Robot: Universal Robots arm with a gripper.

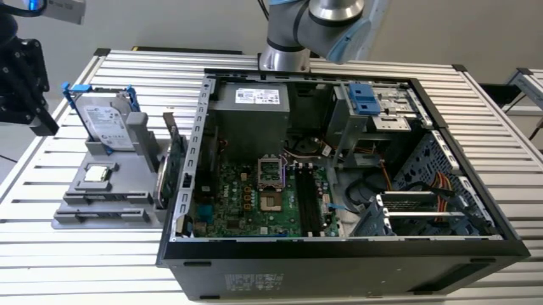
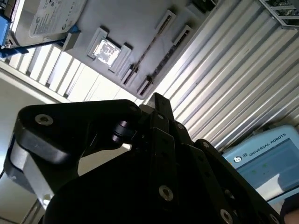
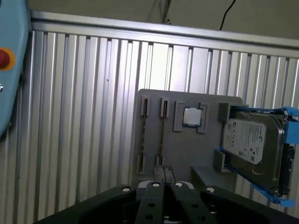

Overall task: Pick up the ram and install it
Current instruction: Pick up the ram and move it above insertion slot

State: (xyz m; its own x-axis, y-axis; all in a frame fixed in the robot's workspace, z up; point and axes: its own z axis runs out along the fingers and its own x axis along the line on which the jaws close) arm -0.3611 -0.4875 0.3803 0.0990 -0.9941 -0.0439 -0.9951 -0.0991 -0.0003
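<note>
Two thin dark ram sticks stand on edge in the slots of a grey holder (image 3: 187,144), one stick (image 3: 142,135) beside the other (image 3: 161,133). In the second wrist view the same ram (image 2: 150,45) shows as narrow strips on the holder (image 2: 135,28). My gripper (image 3: 164,170) hovers well above the holder's ram end, its black fingers pressed together with nothing between them. Its tip (image 2: 158,98) also looks shut in the second wrist view. The open computer case (image 1: 339,254) holds the motherboard with long dark memory slots (image 1: 306,203).
On the holder (image 1: 89,190) stand a silver hard drive with blue clips (image 1: 109,124), a processor chip (image 1: 99,172) and a green expansion card (image 1: 174,168) next to the case wall. A blue pendant (image 3: 9,60) lies on the slatted table (image 1: 51,254). My black gripper hangs at the exterior view's left.
</note>
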